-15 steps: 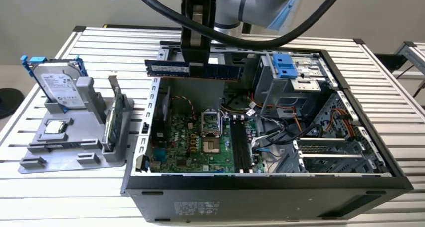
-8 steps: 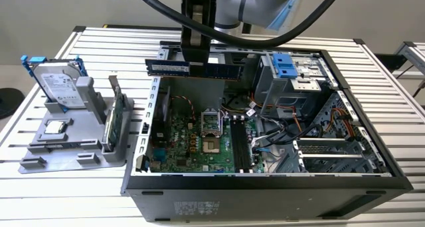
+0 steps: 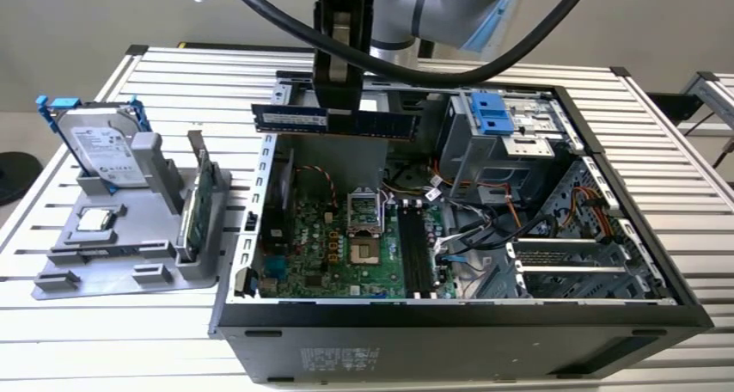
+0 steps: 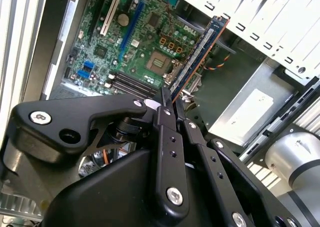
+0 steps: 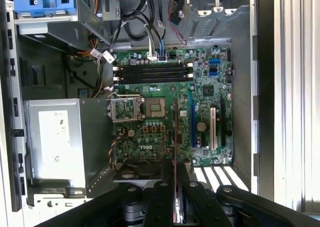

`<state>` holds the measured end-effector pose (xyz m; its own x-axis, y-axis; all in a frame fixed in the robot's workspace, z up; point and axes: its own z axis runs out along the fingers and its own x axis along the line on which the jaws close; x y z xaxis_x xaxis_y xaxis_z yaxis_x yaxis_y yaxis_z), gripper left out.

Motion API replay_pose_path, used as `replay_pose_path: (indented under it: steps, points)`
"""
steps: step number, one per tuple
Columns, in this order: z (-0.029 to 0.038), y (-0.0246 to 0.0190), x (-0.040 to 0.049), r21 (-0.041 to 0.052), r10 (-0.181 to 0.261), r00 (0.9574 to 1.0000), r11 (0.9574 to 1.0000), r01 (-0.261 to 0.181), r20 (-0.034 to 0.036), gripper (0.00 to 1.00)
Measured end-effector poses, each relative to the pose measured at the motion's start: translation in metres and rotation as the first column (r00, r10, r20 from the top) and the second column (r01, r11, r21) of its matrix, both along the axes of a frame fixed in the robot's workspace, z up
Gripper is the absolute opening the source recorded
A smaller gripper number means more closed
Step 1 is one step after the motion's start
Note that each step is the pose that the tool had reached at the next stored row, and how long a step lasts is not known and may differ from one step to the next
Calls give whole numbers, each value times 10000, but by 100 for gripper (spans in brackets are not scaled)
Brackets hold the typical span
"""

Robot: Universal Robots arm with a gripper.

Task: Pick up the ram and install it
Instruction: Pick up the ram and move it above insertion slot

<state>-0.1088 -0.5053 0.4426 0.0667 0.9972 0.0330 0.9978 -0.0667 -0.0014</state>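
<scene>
The ram [image 3: 388, 124] is a slim dark stick that hangs level in the air above the back part of the open computer case [image 3: 459, 313]. My gripper [image 3: 340, 113] is shut on its middle from above. In the second wrist view the ram [image 4: 200, 51] sticks out from between my gripper [image 4: 173, 101] over the green motherboard [image 4: 150, 32]. The first wrist view shows the ram [image 5: 175, 132] edge-on above my gripper [image 5: 175, 173]. The black memory slots [image 3: 415, 250] lie lower on the board, apart from the stick, and appear in both wrist views [image 5: 152, 73] [image 4: 131, 84].
On the exterior view's left a grey holder [image 3: 120, 263] carries a silver hard drive with blue rails [image 3: 106, 147], a green card with a bracket [image 3: 198, 207] and a small square chip [image 3: 94, 220]. A blue drive bay [image 3: 491, 113] and loose cables [image 3: 482, 224] sit inside the case.
</scene>
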Motion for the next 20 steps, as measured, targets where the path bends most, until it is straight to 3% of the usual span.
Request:
replay_pose_path:
  steps: [12, 20]
  points:
    - [-78, 127, 165, 2, 46, 10000, 10000, -46, 1, 0]
    - [-108, 189, 258, 1, 91, 10000, 10000, -91, 1, 0]
